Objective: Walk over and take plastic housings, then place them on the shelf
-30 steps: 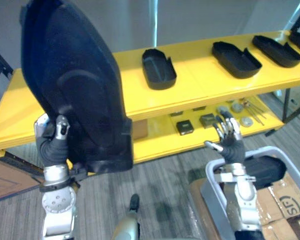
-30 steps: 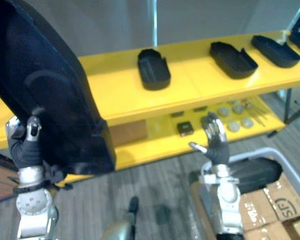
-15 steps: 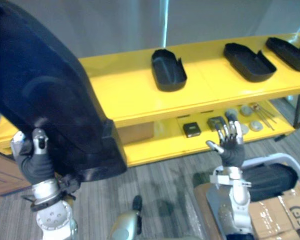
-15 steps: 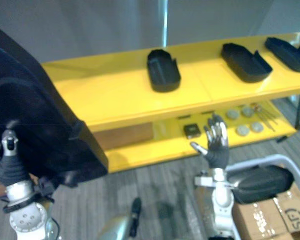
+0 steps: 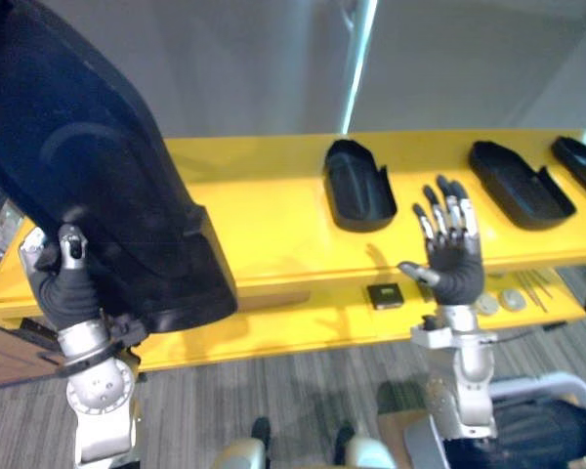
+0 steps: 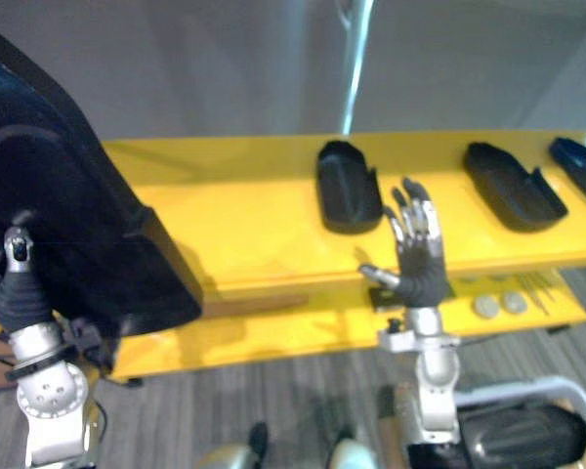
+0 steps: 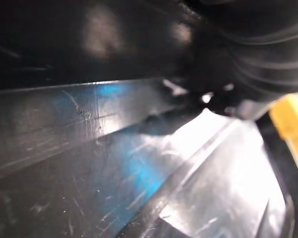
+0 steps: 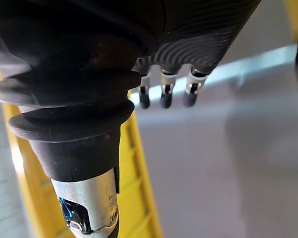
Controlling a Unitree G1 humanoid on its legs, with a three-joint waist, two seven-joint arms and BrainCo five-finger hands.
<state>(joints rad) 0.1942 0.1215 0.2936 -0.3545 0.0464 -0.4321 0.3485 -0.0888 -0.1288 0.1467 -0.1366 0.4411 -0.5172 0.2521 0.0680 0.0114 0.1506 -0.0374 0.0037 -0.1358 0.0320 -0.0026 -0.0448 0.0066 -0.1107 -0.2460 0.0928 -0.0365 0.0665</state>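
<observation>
Housing [image 5: 88, 166] glossy black plastic, tapered, clasped in left hand [image 5: 66, 283]

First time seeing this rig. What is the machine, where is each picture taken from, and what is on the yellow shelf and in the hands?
A humanoid robot with two arms and fingered hands. The two wide pictures come from cameras in its head, looking down; the two close ones from its wrists. Its left hand grips a large black plastic housing, lifted. Its right hand is raised, fingers straight, empty. Ahead, a yellow shelf carries three more housings on its top board and small parts on the lower one.
</observation>
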